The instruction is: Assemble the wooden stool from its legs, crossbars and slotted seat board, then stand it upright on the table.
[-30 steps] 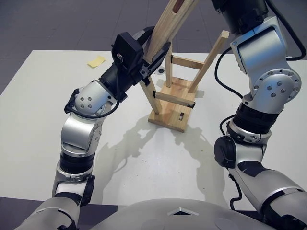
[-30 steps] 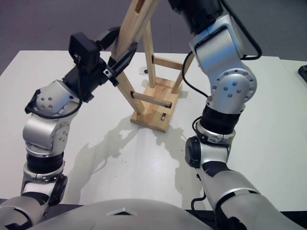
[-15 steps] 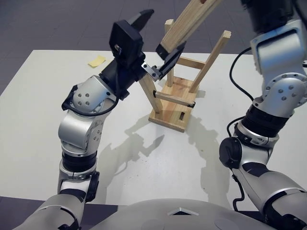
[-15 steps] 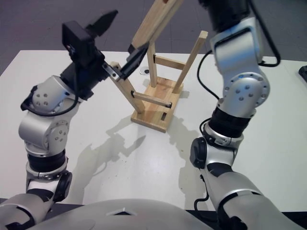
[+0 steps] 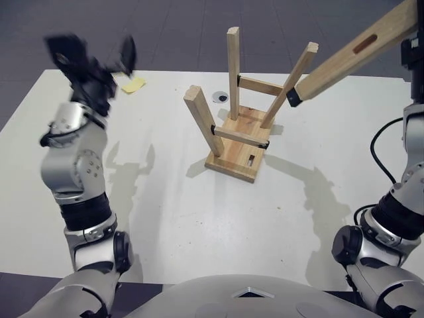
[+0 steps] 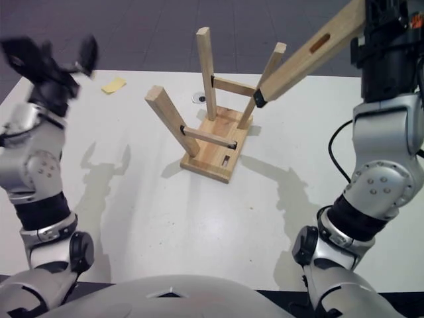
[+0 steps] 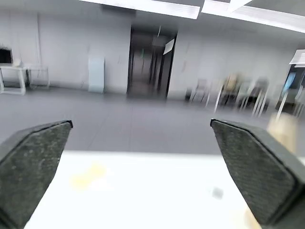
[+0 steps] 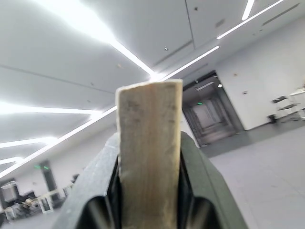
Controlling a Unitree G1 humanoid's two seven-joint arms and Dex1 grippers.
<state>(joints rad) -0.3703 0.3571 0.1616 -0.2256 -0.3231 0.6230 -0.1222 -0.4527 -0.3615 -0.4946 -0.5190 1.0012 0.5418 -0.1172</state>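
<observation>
One slotted wooden seat board (image 5: 235, 158) lies upside down on the white counter (image 5: 199, 218), carrying three pale wooden legs (image 5: 204, 122) and two crossbars (image 5: 260, 85). The right end effector (image 8: 150, 181) grips a fourth leg (image 5: 358, 50) aloft, now swung out rightward, while the left end effector (image 7: 141, 124), spread wide, has pulled away left.

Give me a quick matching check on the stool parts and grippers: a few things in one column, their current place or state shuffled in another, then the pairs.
Things:
1. left gripper
2. loose leg
3. seat board
4. yellow note

States:
A. flat on the table, three legs sticking up from it
B. open, empty, raised at the left
C. lying near the table's far edge
D. clamped in the right gripper, up in the air

Pairs: 1-B, 2-D, 3-A, 4-C
</observation>
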